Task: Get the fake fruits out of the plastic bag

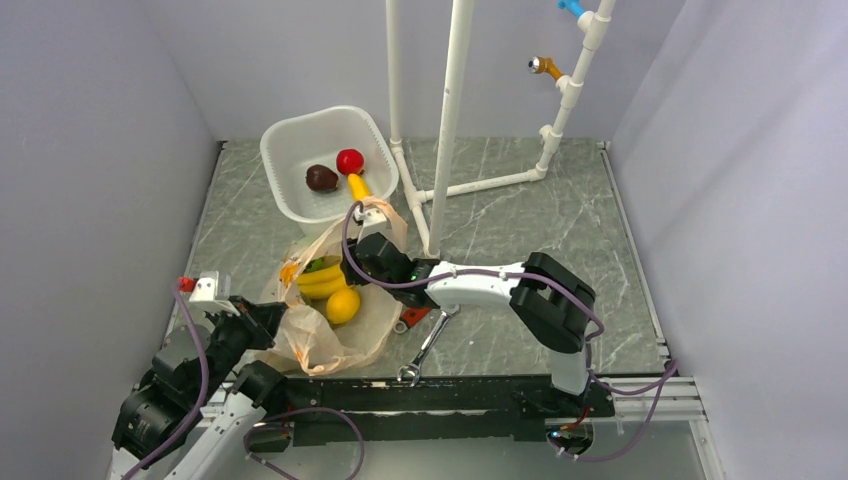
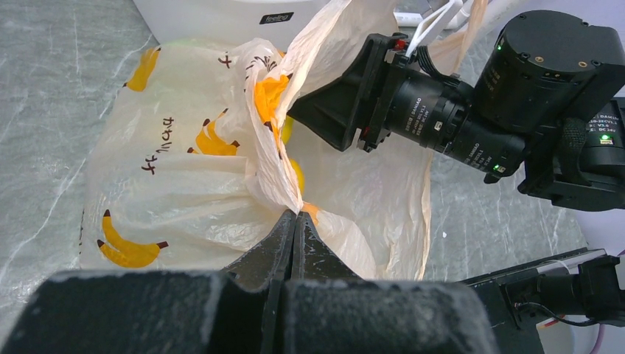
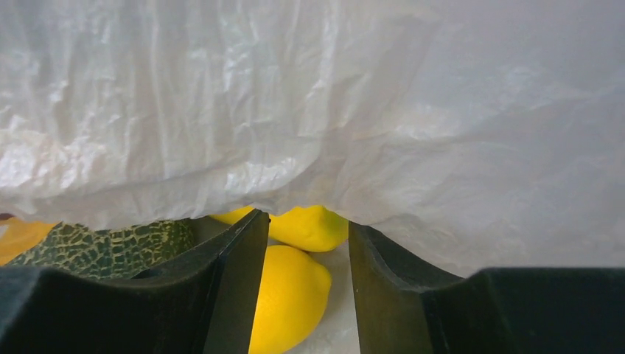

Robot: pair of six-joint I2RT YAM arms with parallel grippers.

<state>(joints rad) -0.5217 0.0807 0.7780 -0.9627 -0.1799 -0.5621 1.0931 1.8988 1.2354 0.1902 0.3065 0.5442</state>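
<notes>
From above, the thin translucent beige plastic bag printed with yellow bananas (image 1: 312,345) lies on the grey marbled surface (image 1: 500,210), its mouth opening toward the right arm. The right pincer (image 1: 350,268) reaches in through that mouth, so it is the nearer one to the fruit. The yellow plastic banana bunch (image 1: 320,282) and the yellow plastic lemon (image 1: 343,305) sit inside, just by its tips. The left pincer (image 1: 275,322) is at the bag's near-left edge.

In the left wrist view, the left pincer (image 2: 296,221) is pressed together on a fold of the bag (image 2: 184,184).

In the right wrist view, the right pincer (image 3: 304,221) has its jaws apart under the bag film (image 3: 309,110). The lemon (image 3: 291,295) lies straight ahead between the fingers, its long axis seemingly running roughly along them. The banana bunch (image 3: 318,228) is just beyond, and the dull dark-green squash-like piece (image 3: 110,247) is off to the left.
</notes>
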